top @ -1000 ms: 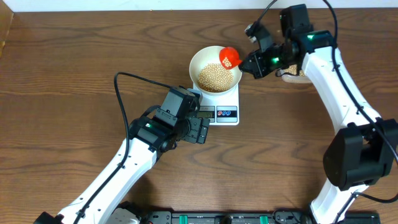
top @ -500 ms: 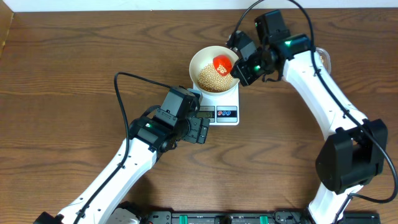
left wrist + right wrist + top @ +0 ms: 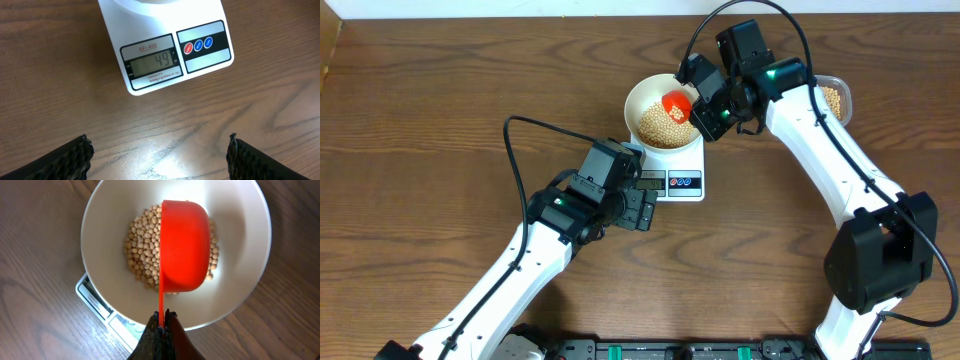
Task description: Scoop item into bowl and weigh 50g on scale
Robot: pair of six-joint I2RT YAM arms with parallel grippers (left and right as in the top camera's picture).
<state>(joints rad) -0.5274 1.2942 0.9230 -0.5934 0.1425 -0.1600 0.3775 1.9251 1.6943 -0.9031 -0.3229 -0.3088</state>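
Observation:
The white bowl [image 3: 636,96] stands on the white scale [image 3: 684,184] and holds a heap of tan beans [image 3: 658,126]. My right gripper [image 3: 701,113] is shut on the thin handle of a red scoop [image 3: 676,102], which hangs over the bowl's right half. In the right wrist view the scoop [image 3: 185,245] is turned on its side above the beans [image 3: 142,250], inside the bowl's rim [image 3: 245,215]; the right gripper [image 3: 162,317] pinches the handle. The left wrist view shows the scale [image 3: 150,85] reading 49. My left gripper [image 3: 158,150] is open over bare wood just in front of it.
A clear plastic container [image 3: 832,98] with more beans sits at the back right, behind my right arm. A black cable [image 3: 520,125] loops over the table left of the scale. The left gripper [image 3: 642,208] sits close to the scale's front left corner.
My right arm has swung left, carrying the scoop from the bowl's right rim to over the beans, and the container behind it has come into view. The left arm has not moved.

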